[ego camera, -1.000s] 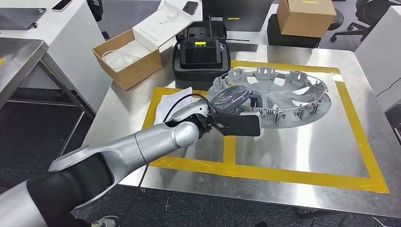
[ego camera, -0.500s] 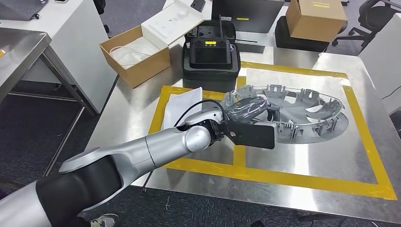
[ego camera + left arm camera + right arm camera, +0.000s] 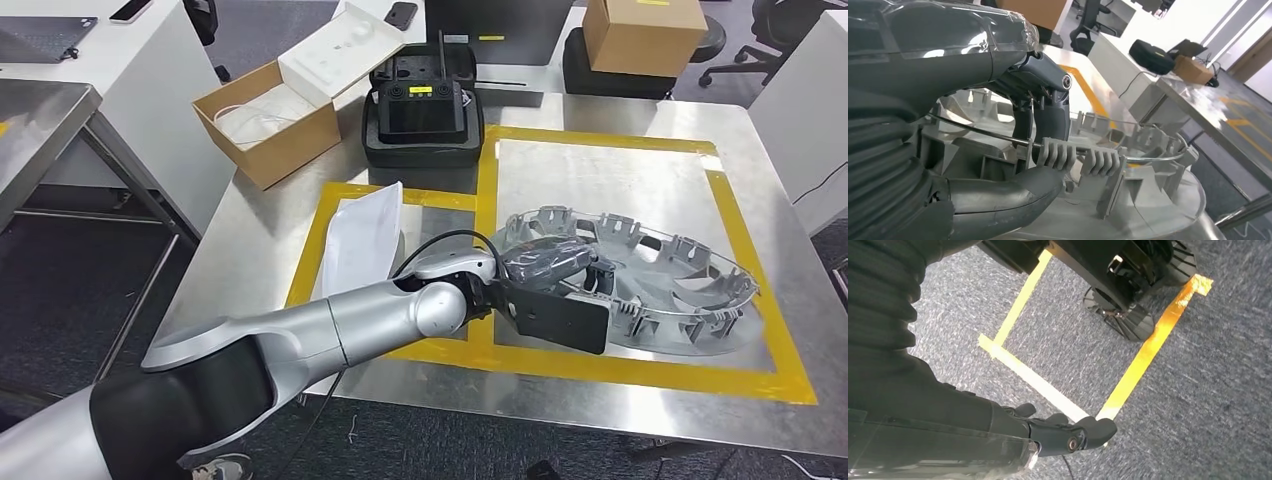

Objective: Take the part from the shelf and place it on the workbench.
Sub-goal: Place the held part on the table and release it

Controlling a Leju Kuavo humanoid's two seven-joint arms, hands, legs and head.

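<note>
Wheel cover [image 3: 660, 290] lowered nearer; left hand [image 3: 545, 262] grips rim.

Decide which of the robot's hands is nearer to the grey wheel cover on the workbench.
Left. The left hand grips the wheel cover's rim over the workbench. The right hand hangs over carpeted floor, away from it.

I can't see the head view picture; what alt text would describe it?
The robot's left hand grips the rim of a silver wheel cover over a steel workbench marked with yellow tape. A black case and cardboard box sit behind.
</note>
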